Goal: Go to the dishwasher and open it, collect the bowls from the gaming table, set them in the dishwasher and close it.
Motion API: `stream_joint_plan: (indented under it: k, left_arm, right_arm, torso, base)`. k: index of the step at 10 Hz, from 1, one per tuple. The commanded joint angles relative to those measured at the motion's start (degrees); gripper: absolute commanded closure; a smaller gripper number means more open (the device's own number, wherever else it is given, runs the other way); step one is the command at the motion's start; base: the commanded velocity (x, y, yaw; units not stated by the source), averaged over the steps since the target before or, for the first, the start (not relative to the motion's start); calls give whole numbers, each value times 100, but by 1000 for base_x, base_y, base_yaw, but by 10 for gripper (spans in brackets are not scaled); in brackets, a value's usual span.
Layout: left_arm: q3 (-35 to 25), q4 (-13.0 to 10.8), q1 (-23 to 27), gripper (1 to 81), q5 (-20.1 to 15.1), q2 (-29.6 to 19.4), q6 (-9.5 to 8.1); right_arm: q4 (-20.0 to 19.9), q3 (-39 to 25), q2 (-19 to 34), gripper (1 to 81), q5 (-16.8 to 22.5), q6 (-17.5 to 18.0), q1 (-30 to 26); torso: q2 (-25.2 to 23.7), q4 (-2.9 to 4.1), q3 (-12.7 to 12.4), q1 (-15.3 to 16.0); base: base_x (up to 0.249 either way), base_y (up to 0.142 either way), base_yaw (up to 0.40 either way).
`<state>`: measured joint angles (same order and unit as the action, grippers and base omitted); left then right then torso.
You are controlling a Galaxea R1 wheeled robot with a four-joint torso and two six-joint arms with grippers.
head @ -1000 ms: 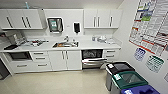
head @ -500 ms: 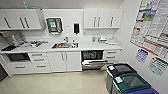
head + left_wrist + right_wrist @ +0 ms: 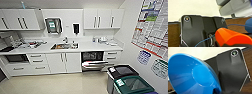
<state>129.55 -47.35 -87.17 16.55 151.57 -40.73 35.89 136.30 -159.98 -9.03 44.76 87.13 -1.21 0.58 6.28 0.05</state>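
Dishwasher (image 3: 93,61) stands open under the white counter (image 3: 100,46), to the right of the sink (image 3: 64,46), with its steel door (image 3: 94,65) folded down and the dark inside showing. I am looking at it from across the pale floor (image 3: 55,83), well apart from it. Two bins (image 3: 127,80) stand close on my right side, so I judge that I should drive in a little from the left and stop short of the lowered door, not touch it.

In my right wrist view a bright blue bowl (image 3: 191,75) is large and tilted, and it seems carried by my right arm, but I cannot tell how the fingers sit on it. In my left wrist view an orange bowl (image 3: 231,36) shows the same way, and again I cannot tell the grip. I think slow, level driving is best, so that both bowls stay put.
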Motion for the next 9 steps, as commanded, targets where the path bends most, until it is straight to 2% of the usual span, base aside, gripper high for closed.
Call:
stream_joint_plan:
  k: [1, 9]
  left_arm:
    - [-44, -2, 197, 811, -109, -161, 4]
    - [-44, 33, 204, 811, -109, -170, 4]
  right_arm:
    - [111, -17, 69, 811, 156, -12, -208]
    - [111, -17, 69, 811, 156, -12, -217]
  torso:
    - [0, 0, 0, 0]
    - [0, 0, -2, -5]
  base:
    - [107, 0, 0]
    - [107, 0, 0]
